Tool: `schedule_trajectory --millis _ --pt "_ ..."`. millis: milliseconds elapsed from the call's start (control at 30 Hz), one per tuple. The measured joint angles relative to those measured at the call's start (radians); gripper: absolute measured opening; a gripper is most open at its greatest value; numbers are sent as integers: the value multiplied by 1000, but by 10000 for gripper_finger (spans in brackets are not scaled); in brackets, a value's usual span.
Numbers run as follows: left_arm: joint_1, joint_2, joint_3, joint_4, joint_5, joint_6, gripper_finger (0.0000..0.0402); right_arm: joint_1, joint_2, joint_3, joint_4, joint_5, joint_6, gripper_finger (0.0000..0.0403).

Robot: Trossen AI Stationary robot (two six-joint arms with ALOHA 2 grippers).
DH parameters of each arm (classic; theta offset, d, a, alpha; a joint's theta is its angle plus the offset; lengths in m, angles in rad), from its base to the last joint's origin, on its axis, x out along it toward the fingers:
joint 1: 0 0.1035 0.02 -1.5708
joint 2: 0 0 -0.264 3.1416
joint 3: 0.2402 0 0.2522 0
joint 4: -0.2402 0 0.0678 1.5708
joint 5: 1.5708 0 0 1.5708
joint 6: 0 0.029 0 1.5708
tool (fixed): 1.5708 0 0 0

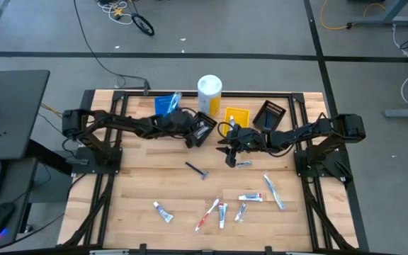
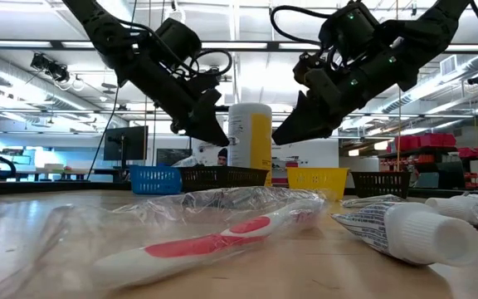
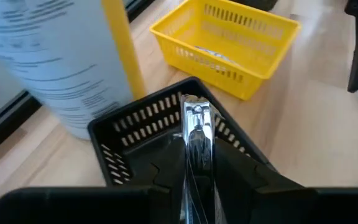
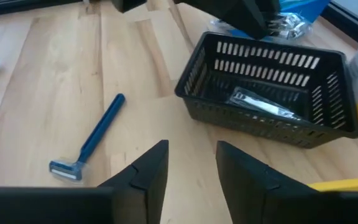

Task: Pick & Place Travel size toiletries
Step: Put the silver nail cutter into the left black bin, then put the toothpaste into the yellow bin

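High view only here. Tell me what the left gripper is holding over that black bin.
Observer: The left gripper pinches a shiny silver item between its jaws, right above the black bin.
Operator: Report what's in that bin.
Observer: One clear-wrapped item lies on its floor, per the right wrist view.
Operator: Now give me the right gripper's state.
Observer: The right gripper has its jaws open and empty, above bare wood near the blue razor.
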Motion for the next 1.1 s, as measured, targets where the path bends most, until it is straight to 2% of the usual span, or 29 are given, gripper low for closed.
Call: schedule_trajectory --millis 100,233,333,600,933,1100 --pt "9 1 0 0 49 5 78 -8 0 0 1 1 -14 153" --pt "14 37 0 50 55 36 79 -29 0 0 1 0 -42 154" --pt "18 74 1 110 50 52 85 -42 0 0 2 1 -47 154" --pt "24 107 1 117 -8 45 107 -44 0 0 -6 -6 -75 154" --pt "23 107 1 114 16 21 174 -44 0 0 -20 -161 -80 154" --pt "24 107 1 114 -3 18 190 -8 -2 0 -87 -259 -62 154"
